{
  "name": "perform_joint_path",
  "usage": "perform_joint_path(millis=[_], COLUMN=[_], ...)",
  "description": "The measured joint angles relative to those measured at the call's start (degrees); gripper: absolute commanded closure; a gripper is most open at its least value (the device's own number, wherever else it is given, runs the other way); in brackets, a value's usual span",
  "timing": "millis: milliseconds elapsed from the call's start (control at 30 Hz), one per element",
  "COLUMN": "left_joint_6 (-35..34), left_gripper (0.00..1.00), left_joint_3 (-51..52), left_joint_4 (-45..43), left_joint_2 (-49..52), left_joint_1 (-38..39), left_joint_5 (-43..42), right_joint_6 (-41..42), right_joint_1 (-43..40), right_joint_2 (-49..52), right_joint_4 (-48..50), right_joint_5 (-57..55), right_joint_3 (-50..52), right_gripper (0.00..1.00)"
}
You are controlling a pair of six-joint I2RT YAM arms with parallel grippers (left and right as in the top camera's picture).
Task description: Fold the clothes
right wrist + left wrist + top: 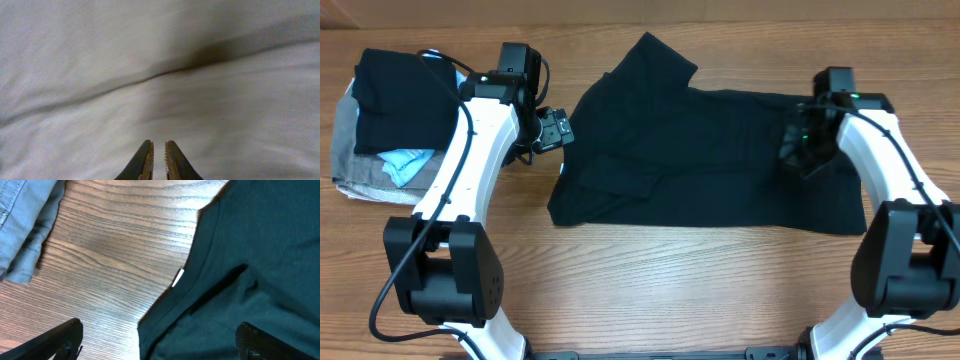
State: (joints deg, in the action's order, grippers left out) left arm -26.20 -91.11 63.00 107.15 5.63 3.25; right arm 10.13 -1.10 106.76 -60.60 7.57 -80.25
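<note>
We see the worktop [670, 280] as bare wood along the near side, between the two arm bases. A narrower strip of it shows beyond the shirt's far edge. The shirt [720, 160] lies spread across the middle. It reaches from just beside the left tool [557, 128] to beneath the right arm. Its near hem runs fairly straight, a sleeve juts out at the far left corner, and a flap lies folded over near its left edge. It is plain black, soft and lightly creased.

A pile [390, 120] of folded garments sits at the worktop's left end, well apart from the shirt, with the left arm between them.

The left tool hovers at the shirt's neck edge with its fingers spread wide. One finger is over bare wood and the other over cloth, and it holds nothing.

The right tool [800, 148] is low over the shirt's right part. Its fingers [145, 160] stand almost together with a thin slit between them, and we see nothing in the slit. The cloth below it is blurred, and one crease crosses it.

A small white label [178, 277] shows at the neckline.
</note>
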Motion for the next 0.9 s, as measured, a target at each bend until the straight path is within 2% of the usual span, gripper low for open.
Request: perform_joint_path(millis=[233, 467, 667, 900], left_joint_6=[0.0, -0.04, -0.48, -0.5], left_gripper=[0.0, 0.0, 0.0, 0.0], left_joint_3=[0.0, 0.0, 0.0, 0.04], left_joint_4=[0.0, -0.04, -4.48, -7.41], left_joint_2=[0.0, 0.0, 0.0, 0.0], left_joint_1=[0.0, 0.0, 0.0, 0.0], left_joint_5=[0.0, -0.07, -1.57, -0.04], right_joint_6=[-7.23, -9.31, -9.84, -10.4], right_joint_1=[13.99, 29.14, 36.87, 42.14], right_joint_2=[0.0, 0.0, 0.0, 0.0], right_joint_4=[1.55, 7.8, 13.94, 16.61], right_joint_5=[4.11, 3.48, 1.36, -4.24], right_joint_3=[-0.02, -0.07, -0.09, -0.09], right_gripper=[0.76, 0.61, 0.57, 0.55])
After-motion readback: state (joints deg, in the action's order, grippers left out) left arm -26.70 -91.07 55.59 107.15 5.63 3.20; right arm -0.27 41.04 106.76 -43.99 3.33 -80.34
